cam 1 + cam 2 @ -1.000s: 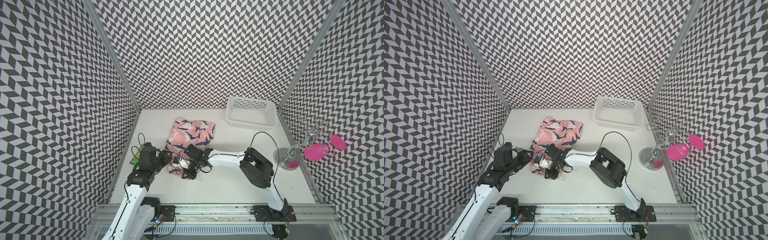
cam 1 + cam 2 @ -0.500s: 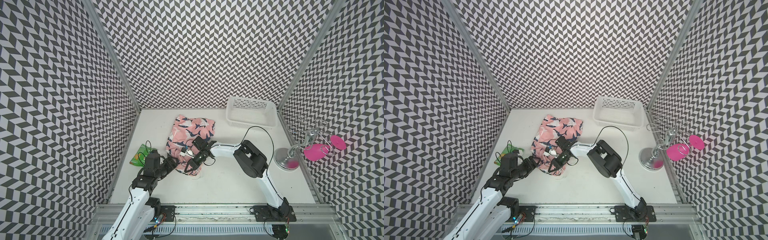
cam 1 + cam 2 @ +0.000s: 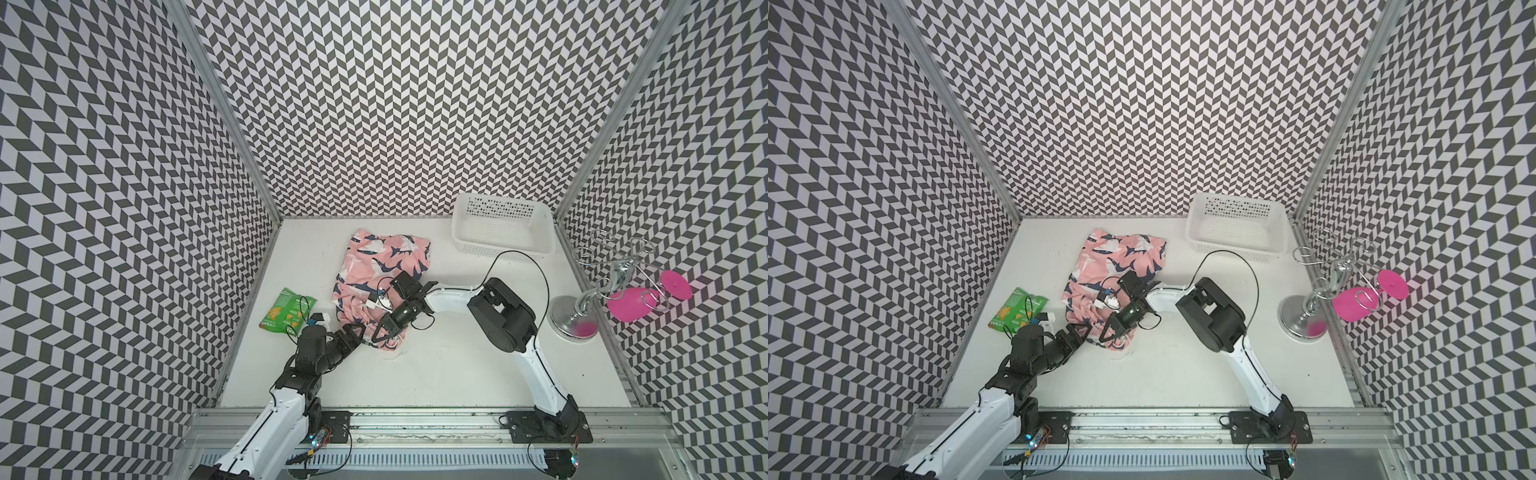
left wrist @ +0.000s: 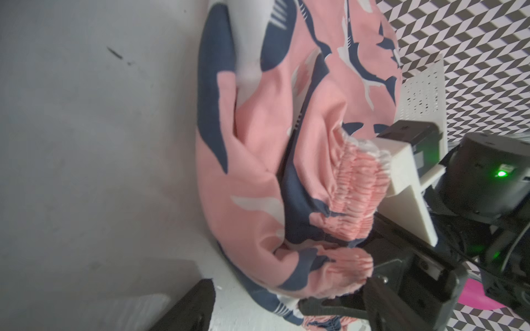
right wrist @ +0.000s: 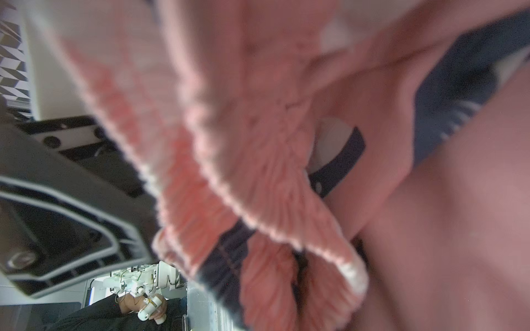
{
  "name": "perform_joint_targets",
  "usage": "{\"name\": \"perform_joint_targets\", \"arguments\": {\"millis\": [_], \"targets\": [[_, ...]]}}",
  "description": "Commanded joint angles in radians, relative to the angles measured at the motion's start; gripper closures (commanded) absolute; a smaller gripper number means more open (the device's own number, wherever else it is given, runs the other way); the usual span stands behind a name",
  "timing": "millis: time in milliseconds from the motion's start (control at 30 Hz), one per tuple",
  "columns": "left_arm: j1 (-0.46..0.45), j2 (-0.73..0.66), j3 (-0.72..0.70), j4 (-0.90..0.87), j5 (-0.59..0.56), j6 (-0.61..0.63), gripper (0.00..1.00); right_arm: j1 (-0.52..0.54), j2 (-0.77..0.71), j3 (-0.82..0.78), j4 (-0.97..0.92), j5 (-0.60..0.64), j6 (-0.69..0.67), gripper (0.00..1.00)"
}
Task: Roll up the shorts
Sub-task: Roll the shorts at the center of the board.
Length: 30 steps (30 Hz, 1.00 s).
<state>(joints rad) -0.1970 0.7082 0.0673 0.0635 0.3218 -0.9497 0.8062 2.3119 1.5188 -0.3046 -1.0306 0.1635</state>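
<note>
The left fingers have swung away from the green snack bag and now sit spread at the near edge of the shorts, which lie bunched on the worktop. The right fingers stay pinched on the gathered waistband. A second grip looks close, so rolling can begin. The left wrist view shows that waistband fold sharply; the right wrist view gives mostly blurred pink cloth.
</note>
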Motion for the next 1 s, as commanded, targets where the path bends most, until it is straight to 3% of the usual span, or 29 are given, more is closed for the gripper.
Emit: {"name": "perform_joint_targets", "arguments": {"millis": [0, 333, 400, 533, 667, 800, 967], "targets": [[-0.005, 0.056, 0.008, 0.170, -0.033, 0.018, 0.14, -0.004, 0.026, -0.020, 0.037, -0.002, 0.018, 1.00], [-0.007, 0.358, 0.047, 0.304, -0.069, 0.032, 0.28, -0.009, 0.034, -0.034, 0.102, -0.062, 0.083, 1.00], [-0.005, 0.372, 0.055, 0.309, -0.078, 0.033, 0.38, -0.011, 0.032, -0.037, 0.102, -0.060, 0.086, 1.00], [-0.005, 0.360, 0.069, 0.277, -0.122, 0.034, 0.79, -0.016, 0.019, -0.057, 0.131, -0.068, 0.112, 1.00], [-0.004, 0.365, 0.092, 0.260, -0.128, 0.047, 1.00, -0.028, -0.011, -0.088, 0.187, -0.079, 0.156, 0.94], [-0.004, 0.394, 0.141, 0.180, -0.131, 0.058, 1.00, -0.041, -0.089, -0.122, 0.192, -0.018, 0.152, 0.81], [-0.004, 0.404, 0.176, 0.099, -0.128, 0.048, 1.00, -0.052, -0.267, -0.210, 0.173, 0.186, 0.090, 0.57]]}}
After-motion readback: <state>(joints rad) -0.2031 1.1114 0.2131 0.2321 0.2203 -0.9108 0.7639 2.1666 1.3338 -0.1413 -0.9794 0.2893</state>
